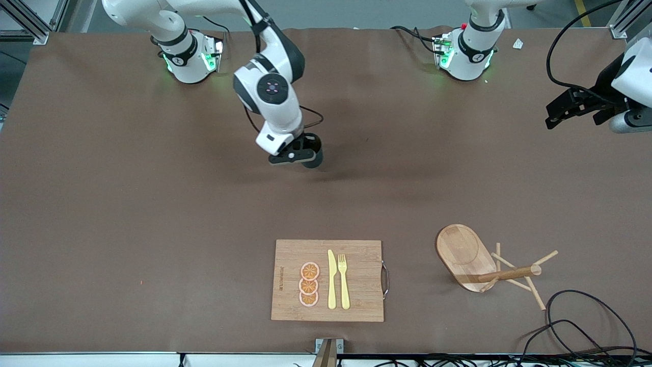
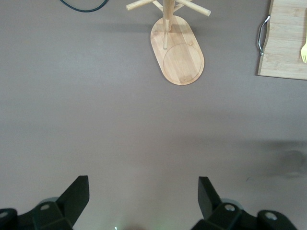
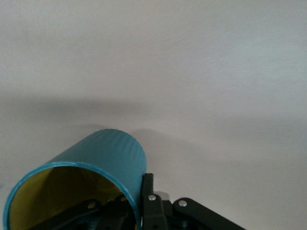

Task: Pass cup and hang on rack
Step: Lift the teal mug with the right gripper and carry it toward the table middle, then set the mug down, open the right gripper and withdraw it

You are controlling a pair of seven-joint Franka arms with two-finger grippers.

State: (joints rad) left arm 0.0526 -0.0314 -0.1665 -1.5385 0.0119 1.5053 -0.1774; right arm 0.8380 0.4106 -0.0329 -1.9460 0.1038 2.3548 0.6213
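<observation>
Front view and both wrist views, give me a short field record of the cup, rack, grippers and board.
cup: teal, yellow inside, clamped at its rim by the right gripper, over bare table
left gripper: open, waiting above the left arm's end of the table
rack: upright, nearer the front camera
cutting board: beside rack, holds knife, fork, orange slices

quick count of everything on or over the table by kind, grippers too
cup: 1, held by the right gripper
rack: 1
cutting board: 1
orange slices: 3
knife: 1
fork: 1
grippers: 2, counting the left gripper, open
total: 10
</observation>
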